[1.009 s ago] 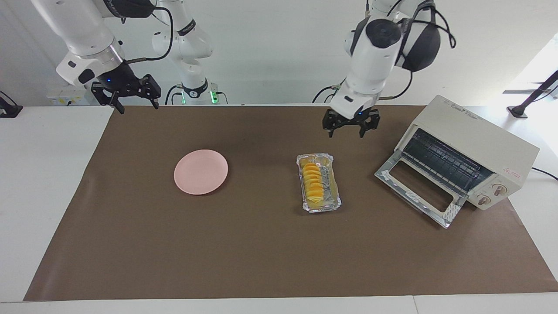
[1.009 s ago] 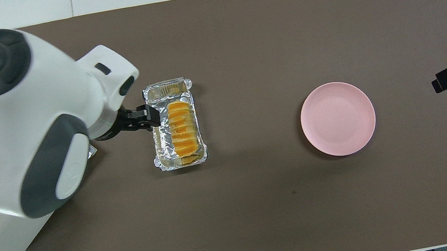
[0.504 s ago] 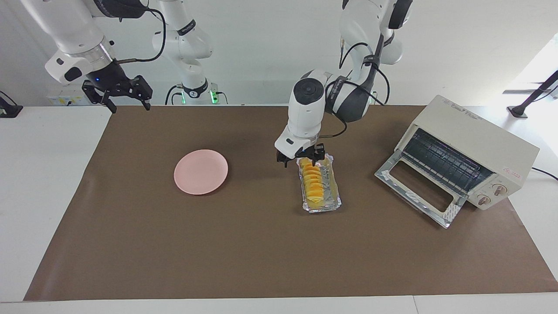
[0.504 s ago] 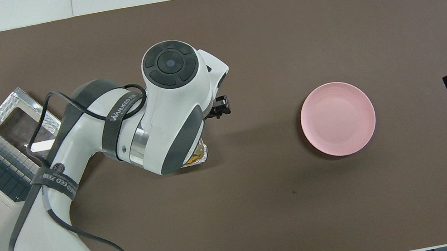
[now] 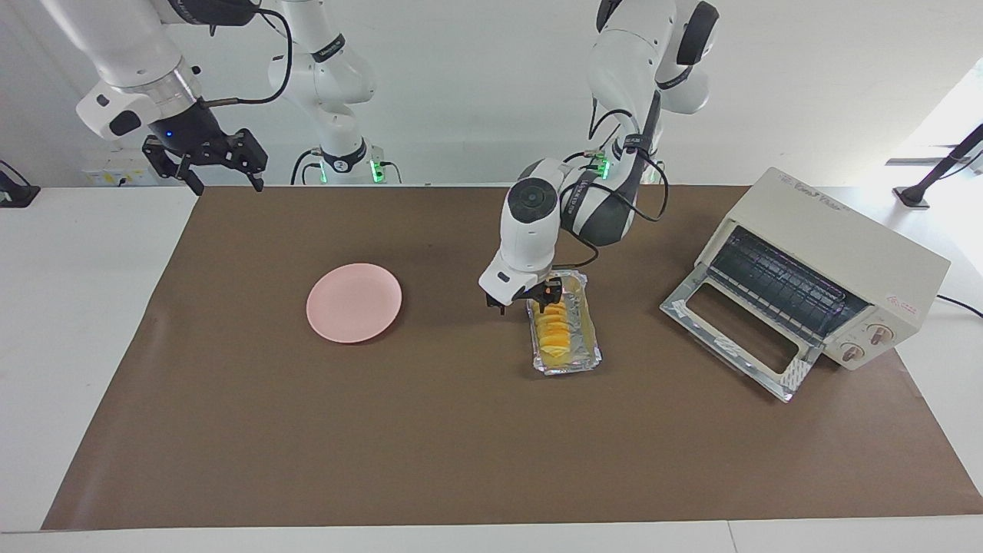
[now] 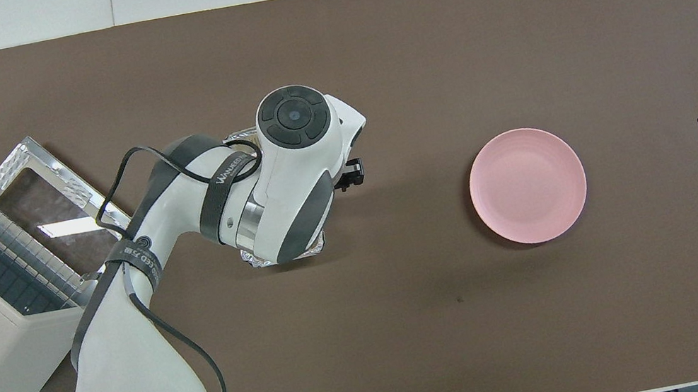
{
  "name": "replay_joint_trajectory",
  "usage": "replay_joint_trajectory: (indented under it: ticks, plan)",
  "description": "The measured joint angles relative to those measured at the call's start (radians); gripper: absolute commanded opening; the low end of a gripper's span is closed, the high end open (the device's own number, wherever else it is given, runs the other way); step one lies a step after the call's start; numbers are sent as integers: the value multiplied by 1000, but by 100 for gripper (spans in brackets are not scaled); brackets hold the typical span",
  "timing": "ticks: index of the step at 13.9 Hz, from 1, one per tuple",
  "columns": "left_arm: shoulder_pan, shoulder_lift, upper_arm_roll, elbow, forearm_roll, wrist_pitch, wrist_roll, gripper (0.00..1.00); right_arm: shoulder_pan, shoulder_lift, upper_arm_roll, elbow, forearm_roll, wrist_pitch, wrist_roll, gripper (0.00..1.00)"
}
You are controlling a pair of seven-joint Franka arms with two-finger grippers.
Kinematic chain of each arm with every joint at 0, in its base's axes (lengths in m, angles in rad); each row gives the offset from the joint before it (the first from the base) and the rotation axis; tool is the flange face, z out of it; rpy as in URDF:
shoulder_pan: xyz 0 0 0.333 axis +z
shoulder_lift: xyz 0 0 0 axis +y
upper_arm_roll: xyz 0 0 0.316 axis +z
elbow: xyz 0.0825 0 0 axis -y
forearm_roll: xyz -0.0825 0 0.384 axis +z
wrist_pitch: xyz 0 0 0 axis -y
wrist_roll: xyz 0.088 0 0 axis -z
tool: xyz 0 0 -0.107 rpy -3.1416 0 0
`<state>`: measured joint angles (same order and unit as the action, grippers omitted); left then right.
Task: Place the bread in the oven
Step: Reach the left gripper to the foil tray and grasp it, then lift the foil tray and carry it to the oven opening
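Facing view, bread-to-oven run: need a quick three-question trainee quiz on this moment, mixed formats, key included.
1. True or false: the cream-white toaster oven has its glass-windowed door shut.
2. Multiple choice: the loaf of yellow-orange bread slices lies in
A. the round pink plate
B. the crinkled silver foil tray
C. the oven, on its dark wire rack
3. Fill in: the left gripper is down at the middle of the tray's long side, while the right gripper waits up over the table's edge at the ____ arm's end.

Key: 1 false, the door is folded down open; 2 B; 3 right.
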<state>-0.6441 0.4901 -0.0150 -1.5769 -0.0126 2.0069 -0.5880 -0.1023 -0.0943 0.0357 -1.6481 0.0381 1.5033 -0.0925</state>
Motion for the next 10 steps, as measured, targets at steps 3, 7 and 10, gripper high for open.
replay_joint_trajectory:
  ticks: [3, 7, 10]
  plan:
    - [0, 15, 1, -1, 0, 21, 0, 81, 0, -7, 7, 5, 0, 0, 0, 100]
    - [0, 29, 1, -2, 0, 36, 0, 70, 0, -11, 9, 5, 0, 0, 0, 100]
    - [0, 33, 2, -4, 0, 37, 0, 50, 0, -12, 10, 5, 0, 0, 0, 100]
